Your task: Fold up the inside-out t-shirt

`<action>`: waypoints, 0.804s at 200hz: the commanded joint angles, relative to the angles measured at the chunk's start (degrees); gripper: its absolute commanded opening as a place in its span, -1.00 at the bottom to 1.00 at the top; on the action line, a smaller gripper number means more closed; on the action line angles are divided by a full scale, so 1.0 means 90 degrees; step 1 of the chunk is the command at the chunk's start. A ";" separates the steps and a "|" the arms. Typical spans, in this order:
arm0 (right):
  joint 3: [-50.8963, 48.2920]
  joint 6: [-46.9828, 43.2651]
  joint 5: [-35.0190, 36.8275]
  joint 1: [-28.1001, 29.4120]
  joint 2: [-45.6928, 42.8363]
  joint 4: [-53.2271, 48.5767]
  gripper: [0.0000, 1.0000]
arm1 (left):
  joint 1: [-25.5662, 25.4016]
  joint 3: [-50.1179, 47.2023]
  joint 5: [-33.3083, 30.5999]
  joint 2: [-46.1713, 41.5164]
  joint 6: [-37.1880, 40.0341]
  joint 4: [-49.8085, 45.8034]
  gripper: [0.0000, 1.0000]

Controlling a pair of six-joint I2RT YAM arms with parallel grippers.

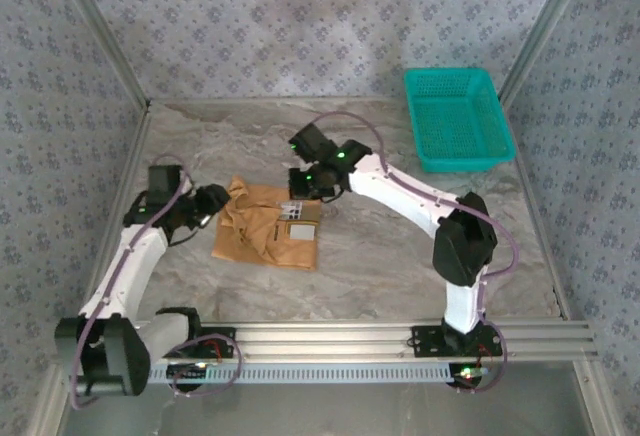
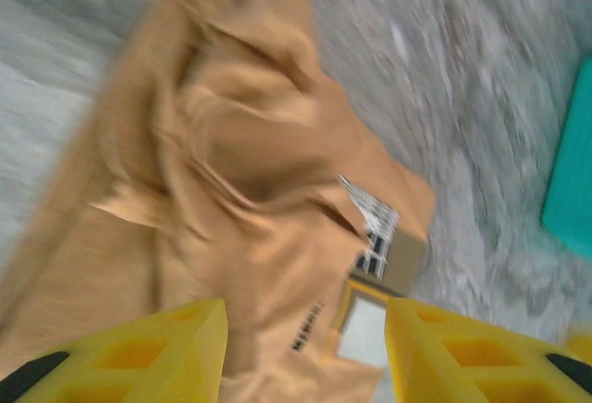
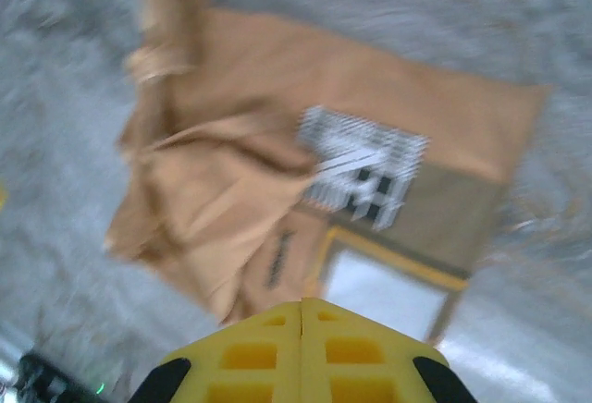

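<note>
The inside-out t-shirt (image 1: 262,234) lies on the marble table as a tan, roughly folded rectangle, crumpled on its left half. A striped black-and-white print (image 3: 365,167) and a white, yellow-framed patch (image 3: 384,283) show on its right part. My left gripper (image 1: 222,200) hovers at the shirt's left edge. Its yellow fingers (image 2: 166,348) stand apart over the cloth (image 2: 240,144) with nothing between them, so the left gripper (image 2: 305,334) is open. My right gripper (image 1: 300,192) is over the shirt's far right corner. In the right wrist view, the right gripper (image 3: 302,315) is shut and empty above the cloth (image 3: 250,79).
A teal basket (image 1: 458,116) stands at the table's back right, and its edge (image 2: 569,172) shows at the right of the left wrist view. Patterned walls and metal frame posts enclose the table. Bare marble (image 1: 400,266) lies right of the shirt.
</note>
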 commanded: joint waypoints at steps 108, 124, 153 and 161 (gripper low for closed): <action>-0.0762 0.0432 -0.0460 -0.0665 0.1686 0.0983 -1.00 | -0.2760 -0.0042 -0.1122 0.2985 -0.1750 0.2517 -0.16; -0.0730 0.0392 -0.0324 -0.0648 0.1719 0.0827 -1.00 | -0.2438 -0.0385 -0.1203 0.2796 -0.1739 0.2409 -0.16; -0.0733 0.0345 -0.0161 -0.0673 0.1788 0.0617 -1.00 | -0.1563 -0.1153 -0.1203 0.1689 -0.1490 0.1595 -0.16; -0.0733 0.0328 -0.0144 -0.0682 0.1798 0.0593 -1.00 | -0.1300 -0.1399 -0.1241 0.1156 -0.1440 0.1292 -0.16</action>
